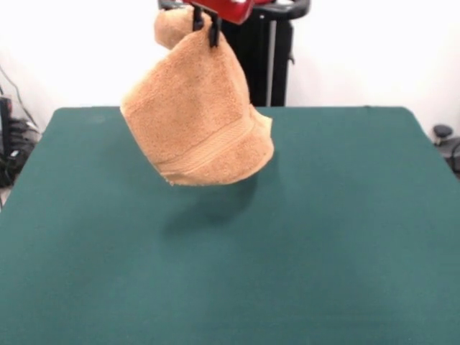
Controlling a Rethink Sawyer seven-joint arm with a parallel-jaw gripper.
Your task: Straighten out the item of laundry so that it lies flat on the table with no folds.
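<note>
The item of laundry (198,115), an orange-tan terry towel with a woven band near its lower end, hangs in the air above the table (323,230), bunched and folded over itself. It touches the green surface nowhere, and its shadow falls on the cloth just below. My gripper (205,25) is at the top edge of the front view, shut on the towel's upper corner, with its black fingers (213,32) pinching the cloth. A small lobe of towel sticks out to the left of the fingers.
Behind the table stands the black pedestal (262,57) against a white wall. Cables and dark equipment (11,144) sit off the table's left side, and a dark object (445,140) lies off its right edge.
</note>
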